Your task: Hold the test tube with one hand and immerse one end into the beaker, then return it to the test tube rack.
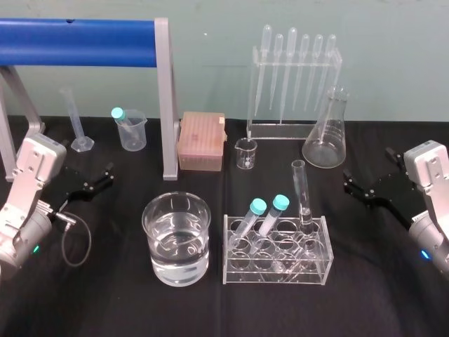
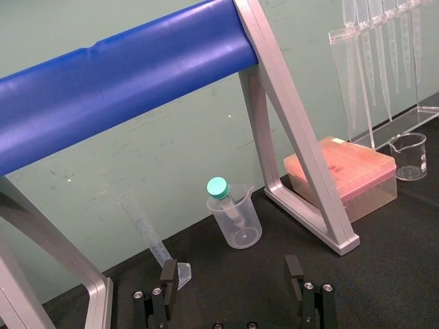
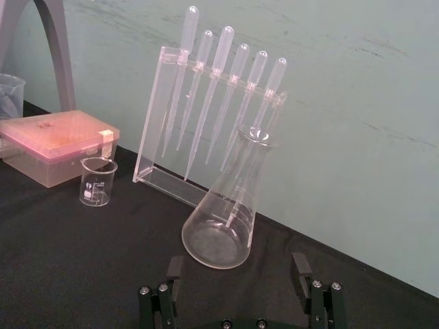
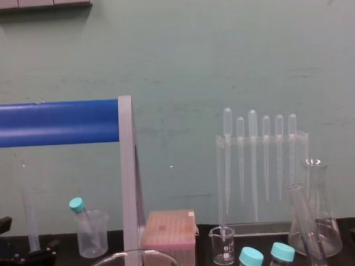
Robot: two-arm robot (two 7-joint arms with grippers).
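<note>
On my screen the test tube (image 1: 303, 193) stands close to upright in the right rear slot of the test tube rack (image 1: 273, 275), its open flared rim well above the rack's top. Two teal-capped tubes (image 1: 265, 214) lean in slots to the left of it in the same rack. The beaker (image 1: 176, 239) sits just left of the rack, roughly half full of clear liquid. Behind the rack are a tiny spouted beaker (image 1: 246, 153) and a conical flask (image 1: 325, 137).

My right gripper (image 1: 359, 188) hovers low, right of the rack and well apart from it, fingers spread wide with nothing between them. The left gripper (image 1: 95, 184) is far left of the rack, beyond the beaker, jaws also wide apart and holding nothing.
</note>
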